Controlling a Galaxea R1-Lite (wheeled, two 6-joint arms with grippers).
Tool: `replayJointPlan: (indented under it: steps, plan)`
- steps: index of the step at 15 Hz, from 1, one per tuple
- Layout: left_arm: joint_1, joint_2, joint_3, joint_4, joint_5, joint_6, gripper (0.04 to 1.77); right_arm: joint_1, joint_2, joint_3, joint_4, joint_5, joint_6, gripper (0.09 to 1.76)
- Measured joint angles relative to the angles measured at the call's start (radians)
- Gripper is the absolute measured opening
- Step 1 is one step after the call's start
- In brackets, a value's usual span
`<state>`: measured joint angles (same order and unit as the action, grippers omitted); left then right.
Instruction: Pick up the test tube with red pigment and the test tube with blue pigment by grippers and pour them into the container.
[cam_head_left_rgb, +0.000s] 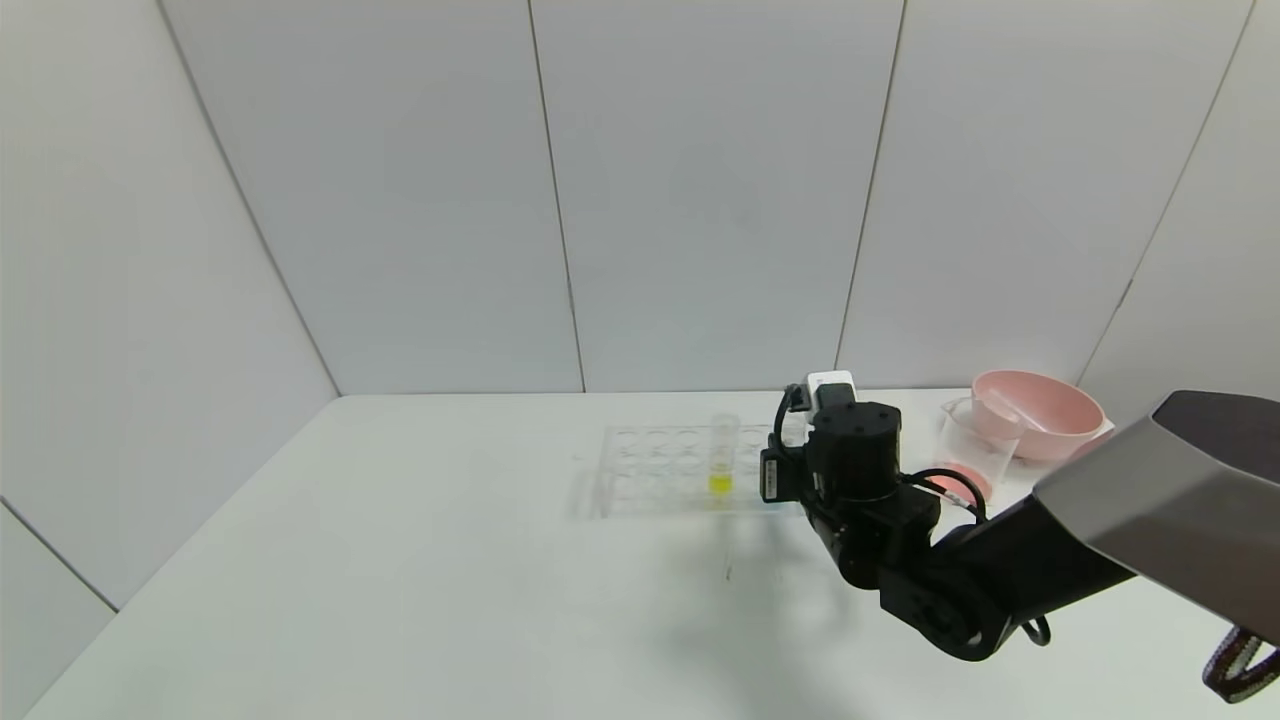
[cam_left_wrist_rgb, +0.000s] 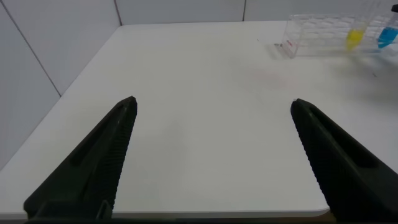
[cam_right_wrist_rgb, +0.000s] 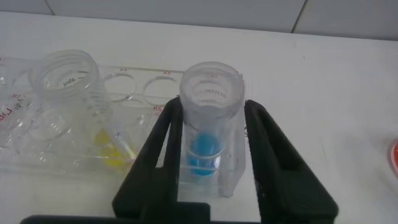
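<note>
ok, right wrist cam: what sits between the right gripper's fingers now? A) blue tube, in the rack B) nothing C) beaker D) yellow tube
A: the right gripper has a finger on each side of the blue tube, which stands in the rack; the yellow tube stands beside it, outside the fingers.

The head view is looking forward and down over the whole bench (cam_head_left_rgb: 420, 560) from above. The left wrist view is facing across bare bench toward the far rack (cam_left_wrist_rgb: 323, 34). The right wrist view is sitting close over that same rack (cam_right_wrist_rgb: 74, 130) — all three are sharing it.
</note>
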<state>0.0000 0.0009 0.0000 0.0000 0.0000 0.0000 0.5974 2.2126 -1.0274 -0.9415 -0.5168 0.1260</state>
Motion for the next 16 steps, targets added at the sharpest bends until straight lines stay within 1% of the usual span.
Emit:
replayJointPlan:
  steps: [1, 8, 12, 14, 16]
  plan:
    - [0.000, 0.000, 0.000, 0.000, 0.000, 0.000, 1.76, 0.000, 0.000, 0.001, -0.001, 0.001, 0.000, 0.49]
    - [0.000, 0.000, 0.000, 0.000, 0.000, 0.000, 1.76, 0.001, -0.024, -0.003, 0.009, -0.001, -0.003, 0.49]
    - [0.000, 0.000, 0.000, 0.000, 0.000, 0.000, 1.76, 0.011, -0.106, -0.008, 0.040, 0.000, -0.078, 0.49]
    - [0.000, 0.000, 0.000, 0.000, 0.000, 0.000, 1.76, 0.015, -0.152, -0.008, 0.082, 0.020, -0.093, 0.49]
    - [0.000, 0.000, 0.000, 0.000, 0.000, 0.000, 1.76, 0.017, -0.183, -0.010, 0.096, 0.027, -0.094, 0.49]
